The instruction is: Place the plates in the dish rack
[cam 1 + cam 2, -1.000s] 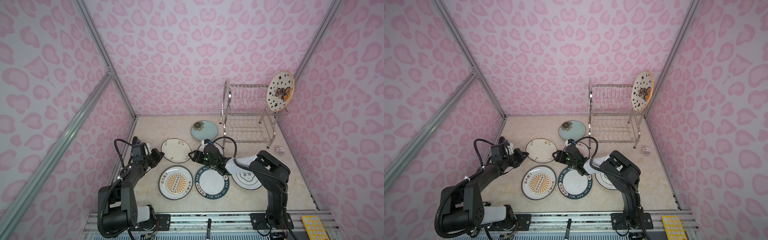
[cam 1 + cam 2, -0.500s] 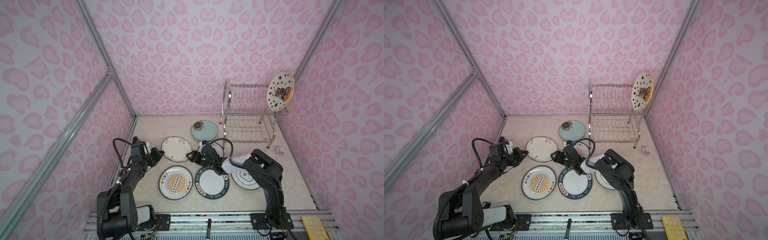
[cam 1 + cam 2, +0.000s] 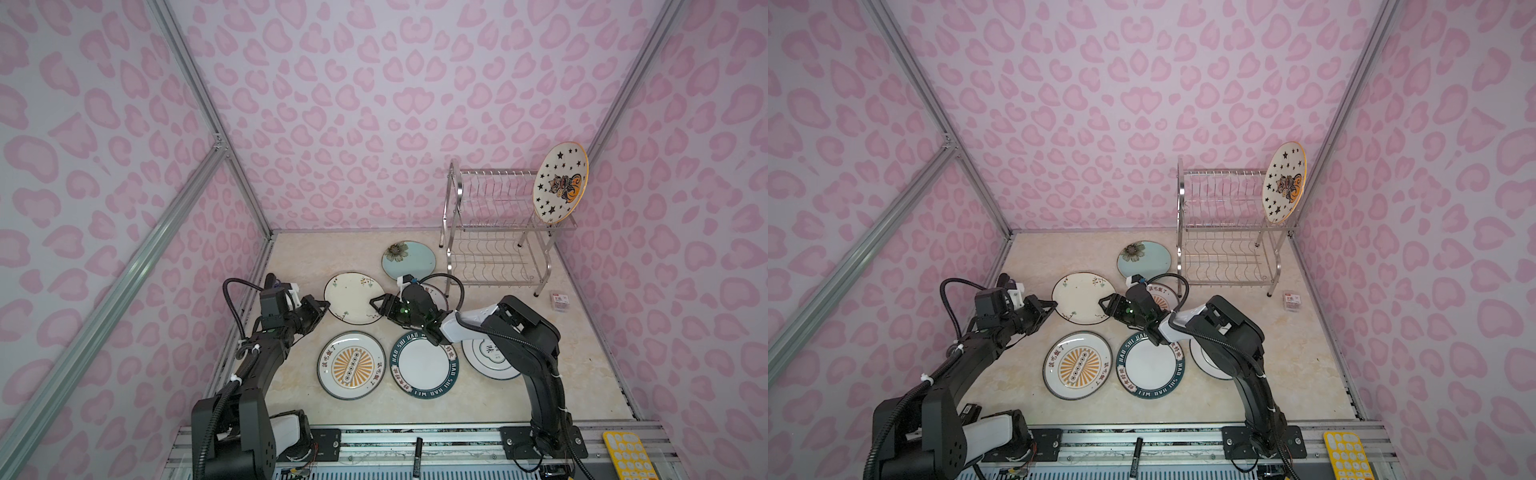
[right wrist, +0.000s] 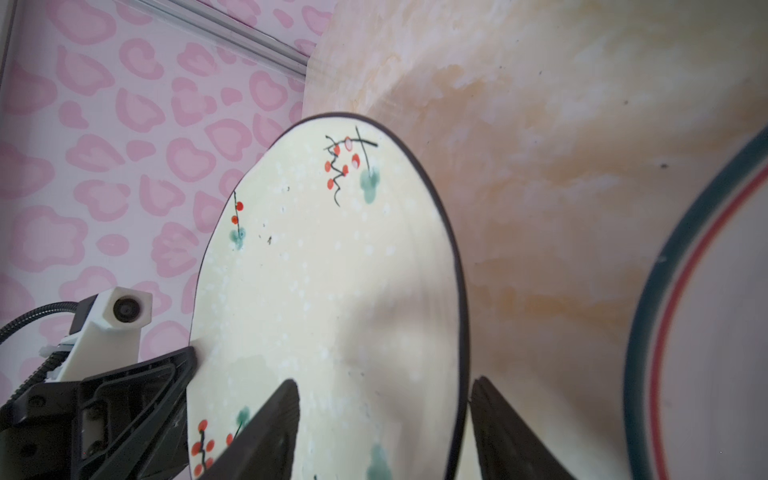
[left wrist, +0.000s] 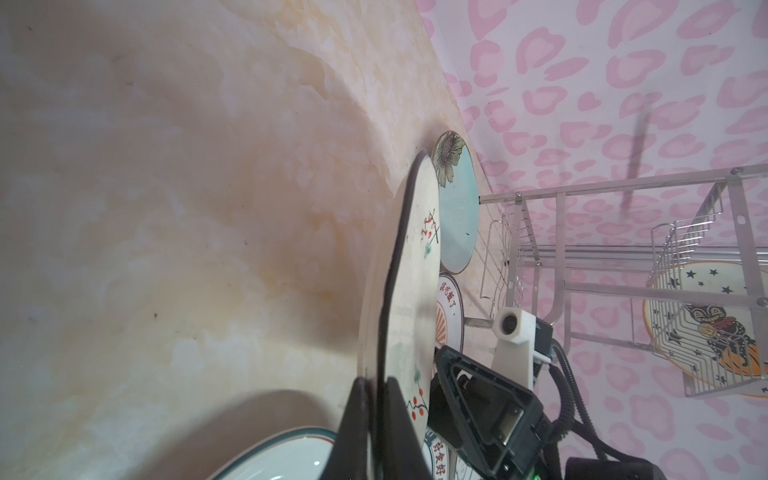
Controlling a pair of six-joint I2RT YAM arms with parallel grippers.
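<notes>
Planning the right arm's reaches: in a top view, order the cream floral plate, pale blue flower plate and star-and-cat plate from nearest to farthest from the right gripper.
From the right gripper:
1. Cream floral plate: at its fingertips, just left.
2. Pale blue flower plate: lying flat, a little farther back.
3. Star-and-cat plate: far back right, upright on the dish rack's top tier.

The two-tier chrome wire dish rack (image 3: pixel 494 232) has its upper slots free except at the right end, where the round star-and-cat ceramic plate with orange rim (image 3: pixel 560 188) stands; its lower tier is open. The pale blue flower plate (image 3: pixel 409 259) lies beside the rack's left foot. The beige marbled table (image 3: pixel 307 257) is bare back left and along the right, save a small box (image 3: pixel 560 300). The left end effector (image 3: pixel 325 305) and right end effector (image 3: pixel 375 302) block opposite sides of the cream floral plate (image 3: pixel 353 297).
</notes>
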